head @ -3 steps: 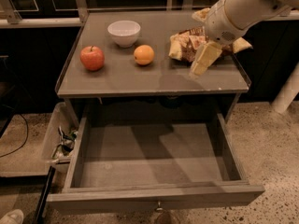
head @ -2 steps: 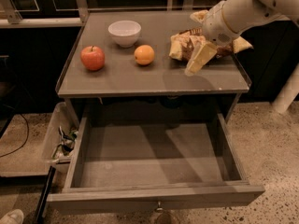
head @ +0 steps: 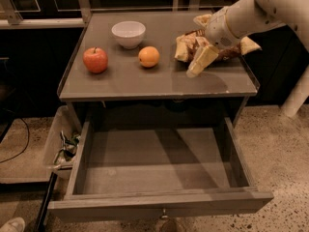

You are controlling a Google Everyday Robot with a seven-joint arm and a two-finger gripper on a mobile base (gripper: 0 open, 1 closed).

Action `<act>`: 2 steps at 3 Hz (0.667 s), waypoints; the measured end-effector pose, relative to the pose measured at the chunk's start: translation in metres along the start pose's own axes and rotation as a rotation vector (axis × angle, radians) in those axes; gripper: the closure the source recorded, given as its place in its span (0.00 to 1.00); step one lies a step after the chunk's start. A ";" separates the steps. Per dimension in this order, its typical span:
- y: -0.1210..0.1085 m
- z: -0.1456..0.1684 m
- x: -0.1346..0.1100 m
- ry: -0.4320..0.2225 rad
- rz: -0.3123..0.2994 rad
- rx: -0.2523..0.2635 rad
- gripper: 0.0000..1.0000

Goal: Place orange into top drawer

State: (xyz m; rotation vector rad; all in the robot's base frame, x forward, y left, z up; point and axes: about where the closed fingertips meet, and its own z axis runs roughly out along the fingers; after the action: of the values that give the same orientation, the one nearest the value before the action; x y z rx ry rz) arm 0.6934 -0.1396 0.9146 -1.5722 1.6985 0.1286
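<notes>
The orange (head: pixel 148 56) sits on the grey tabletop (head: pixel 145 83), right of the red apple (head: pixel 95 60) and in front of the white bowl (head: pixel 128 33). The top drawer (head: pixel 159 166) is pulled open below the tabletop, its flat grey bottom bare, a small knob (head: pixel 164 211) on its front panel. My gripper (head: pixel 199 62) hangs on the white arm over the right part of the tabletop, well to the right of the orange and apart from it, holding nothing.
A crumpled snack bag (head: pixel 193 45) lies on the tabletop's right side behind the gripper. A bin with clutter (head: pixel 62 149) stands on the floor left of the drawer. A white post (head: pixel 297 95) stands at the right.
My gripper has moved left across the tabletop, closer to the orange. The orange, apple, bowl and drawer have not moved.
</notes>
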 end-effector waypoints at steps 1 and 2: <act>0.001 0.001 -0.001 -0.010 0.002 0.012 0.00; -0.003 0.026 -0.009 -0.110 0.021 0.025 0.00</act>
State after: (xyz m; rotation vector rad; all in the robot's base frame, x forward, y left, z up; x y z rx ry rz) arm 0.7077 -0.1186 0.9036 -1.5016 1.6257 0.1995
